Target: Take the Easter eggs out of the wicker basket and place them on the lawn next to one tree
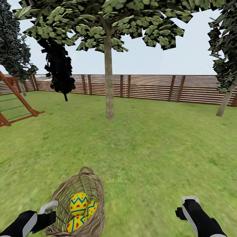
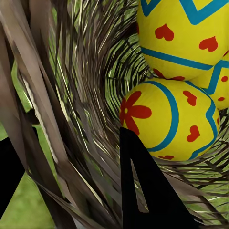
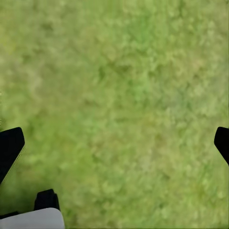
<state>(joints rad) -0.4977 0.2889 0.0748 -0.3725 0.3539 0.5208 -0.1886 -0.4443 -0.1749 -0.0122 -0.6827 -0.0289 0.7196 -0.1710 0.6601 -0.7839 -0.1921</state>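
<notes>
At the near left, the left gripper [image 1: 52,210] was seen clamped on the wall of the one wicker basket [image 1: 95,191], in which three Easter eggs [image 1: 79,203] were counted. One broad-canopied tree [image 1: 109,82] was found farther off. At the near right, the right gripper [image 1: 189,205] was held spread and empty over the lawn [image 1: 158,148].

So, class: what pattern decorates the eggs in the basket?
Yellow Easter eggs with blue zigzags, red hearts; left wrist view.
</notes>
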